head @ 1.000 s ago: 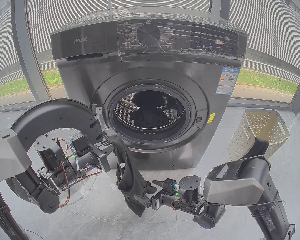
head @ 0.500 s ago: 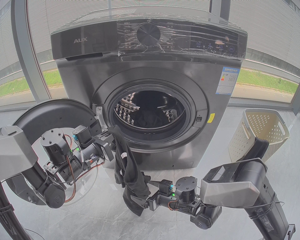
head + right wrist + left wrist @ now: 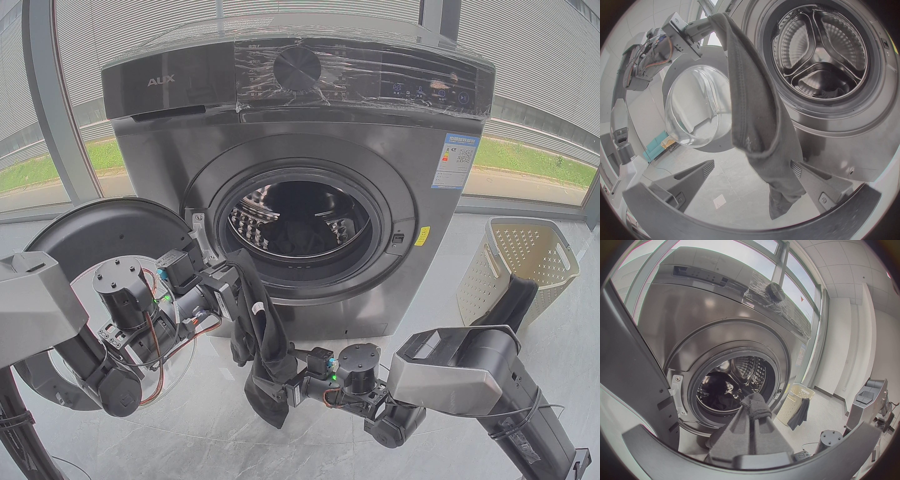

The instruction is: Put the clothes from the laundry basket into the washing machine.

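There is one washing machine (image 3: 300, 144) with one open door (image 3: 103, 234), one laundry basket (image 3: 531, 250), and three dark garments in sight, namely a hanging garment (image 3: 262, 337), a draped garment (image 3: 515, 300) on the basket rim and a drum garment (image 3: 303, 234), plus two grippers, the left gripper (image 3: 230, 273) and the right gripper (image 3: 751, 164).

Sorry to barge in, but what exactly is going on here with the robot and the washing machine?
The robot is loading laundry. Its left gripper is shut on the top of a dark garment, holding it up just outside the open drum of the washing machine. The right gripper is open lower down, with the garment's hanging part between its fingers. Some dark clothing already lies in the drum, and another dark piece is draped over the rim of the laundry basket beside the machine.
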{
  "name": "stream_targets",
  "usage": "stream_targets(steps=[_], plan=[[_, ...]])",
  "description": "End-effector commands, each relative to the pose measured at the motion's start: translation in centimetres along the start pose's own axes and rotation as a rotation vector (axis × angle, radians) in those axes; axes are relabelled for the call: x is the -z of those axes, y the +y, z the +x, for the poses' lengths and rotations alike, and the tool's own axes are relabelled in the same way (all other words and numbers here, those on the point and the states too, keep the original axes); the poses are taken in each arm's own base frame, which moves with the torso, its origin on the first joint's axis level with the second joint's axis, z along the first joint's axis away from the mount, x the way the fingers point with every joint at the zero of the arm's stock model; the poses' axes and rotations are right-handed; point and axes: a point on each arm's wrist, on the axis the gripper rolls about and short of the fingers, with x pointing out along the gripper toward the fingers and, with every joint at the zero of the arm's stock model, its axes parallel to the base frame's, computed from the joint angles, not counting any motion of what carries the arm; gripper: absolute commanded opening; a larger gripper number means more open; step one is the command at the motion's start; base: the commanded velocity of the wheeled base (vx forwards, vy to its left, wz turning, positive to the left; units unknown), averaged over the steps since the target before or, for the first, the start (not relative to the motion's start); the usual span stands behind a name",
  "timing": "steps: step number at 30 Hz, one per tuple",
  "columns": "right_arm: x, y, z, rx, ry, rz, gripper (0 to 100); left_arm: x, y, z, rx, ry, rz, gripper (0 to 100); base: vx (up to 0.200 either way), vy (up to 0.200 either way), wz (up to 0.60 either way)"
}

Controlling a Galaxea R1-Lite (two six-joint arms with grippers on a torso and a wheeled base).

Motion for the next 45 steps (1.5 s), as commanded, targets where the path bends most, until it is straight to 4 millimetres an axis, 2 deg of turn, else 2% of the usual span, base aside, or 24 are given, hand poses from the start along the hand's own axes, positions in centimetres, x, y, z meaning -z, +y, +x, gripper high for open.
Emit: stream_targets(steps=[1, 5, 8, 9, 16, 24, 32, 33, 38, 45], plan=[[0.1, -1.5, 1.5, 0.027, -0.027, -0.001, 100, 0.3, -0.1, 0.2, 0.005, 0.005, -0.001, 0, 0.0, 0.0, 0.0], [-0.4, -2.7, 2.5, 0.058, -0.081, -0.013, 100, 0.2, -0.3, 0.2, 0.01, 0.003, -0.002, 0, 0.0, 0.0, 0.0], [-0.6, -2.8, 2.5, 0.076, -0.088, -0.013, 100, 0.2, -0.3, 0.2, 0.01, 0.001, -0.002, 0, 0.0, 0.0, 0.0], [-0.7, -2.9, 2.5, 0.087, -0.097, -0.016, 0, 0.3, -0.3, 0.2, 0.009, 0.004, -0.002, 0, 0.0, 0.0, 0.0], [-0.6, -2.9, 1.5, 0.094, -0.094, -0.019, 0, 0.3, 0.2, 0.2, -0.005, 0.006, 0.0, 0, 0.0, 0.0, 0.0], [-1.5, -2.7, -0.3, 0.103, -0.088, -0.046, 0, 0.3, 0.7, 0.1, -0.019, 0.007, 0.001, 0, 0.0, 0.0, 0.0], [-1.6, -2.7, -0.3, 0.116, -0.088, -0.047, 0, 0.2, 0.6, 0.0, -0.017, 0.005, 0.0, 0, 0.0, 0.0, 0.0], [-1.8, -2.8, -0.1, 0.116, -0.096, -0.048, 100, 0.1, 0.6, 0.0, -0.015, 0.003, -0.002, 0, 0.0, 0.0, 0.0], [-2.1, -3.6, 0.2, 0.131, -0.113, -0.049, 100, 0.1, 0.4, -0.1, -0.011, 0.004, -0.002, 0, 0.0, 0.0, 0.0], [-2.1, -3.6, 0.3, 0.129, -0.117, -0.05, 100, 0.1, 0.4, -0.1, -0.009, 0.002, -0.002, 0, 0.0, 0.0, 0.0]])
